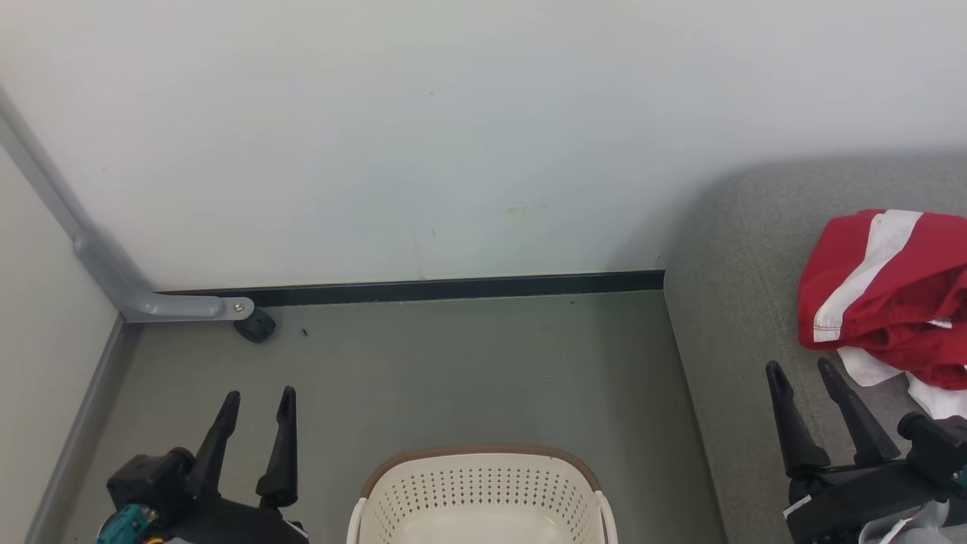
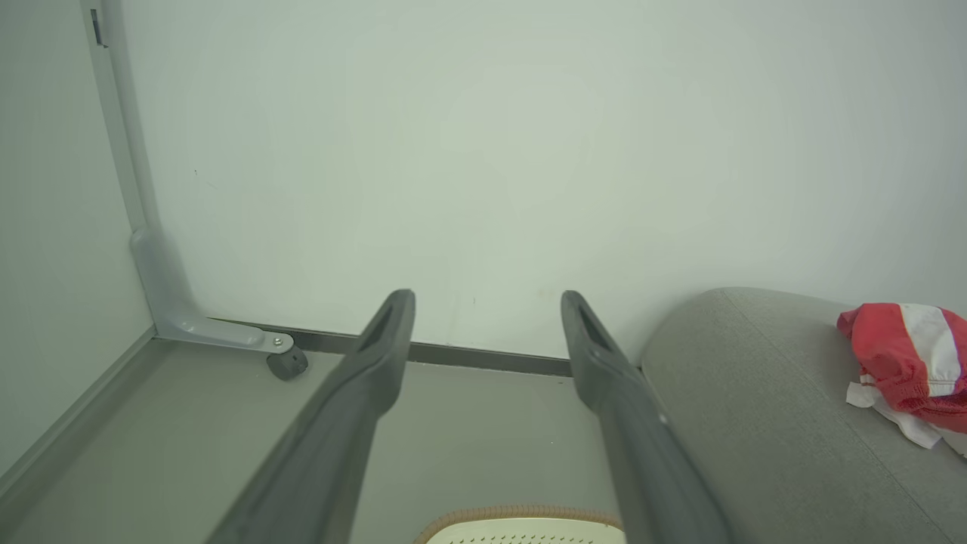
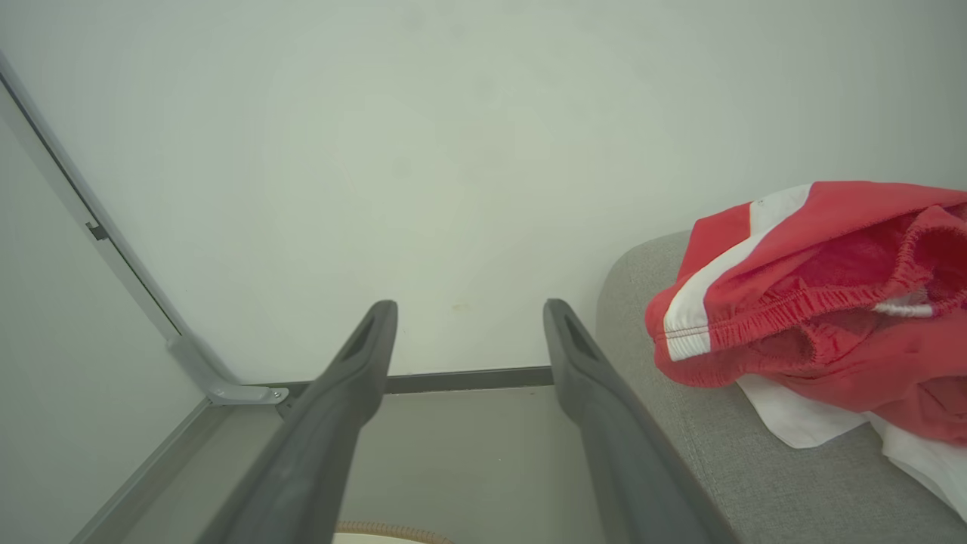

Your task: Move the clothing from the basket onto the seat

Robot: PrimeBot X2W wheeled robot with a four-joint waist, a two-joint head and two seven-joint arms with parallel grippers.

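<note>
Your left gripper (image 1: 260, 393) and right gripper (image 1: 798, 365) hang spread wide, empty. The clothing (image 1: 891, 295) lies on the seat (image 1: 740, 302), frame right. Head view looks into the basket (image 1: 483, 491); right wrist view reveals the elastic waistband (image 3: 816, 302).

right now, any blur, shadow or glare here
head view: soft shadow on the white wall above the grey fabric sofa seat; left wrist view: left pincer's dark fingers loom large, slightly soft; right wrist view: red white-striped clothing sharp, no glare
</note>
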